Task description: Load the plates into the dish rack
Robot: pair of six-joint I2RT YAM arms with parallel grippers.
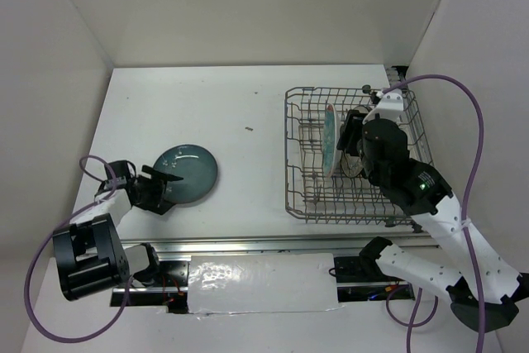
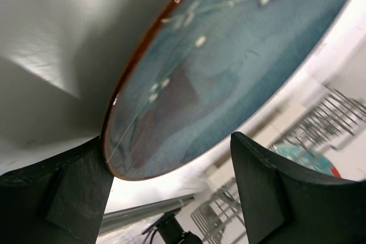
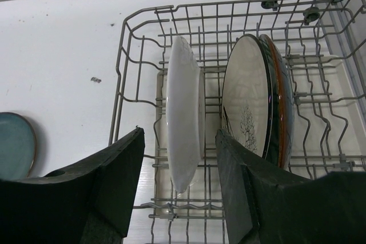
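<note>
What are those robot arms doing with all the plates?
They are loading plates into the dish rack. At least four plates already stand in it, and the right end effector is open around the pale plate. The left end effector is open at the edge of the last teal plate, which lies on the table.

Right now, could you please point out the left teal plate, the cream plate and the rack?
teal plate (image 1: 188, 171): top view, centre.
cream plate (image 3: 246, 92): right wrist view, face.
rack (image 3: 229, 5): right wrist view, far rim.

Lab test booth — plain white walls (image 1: 248, 6) boxing a white table (image 1: 231, 105).
</note>
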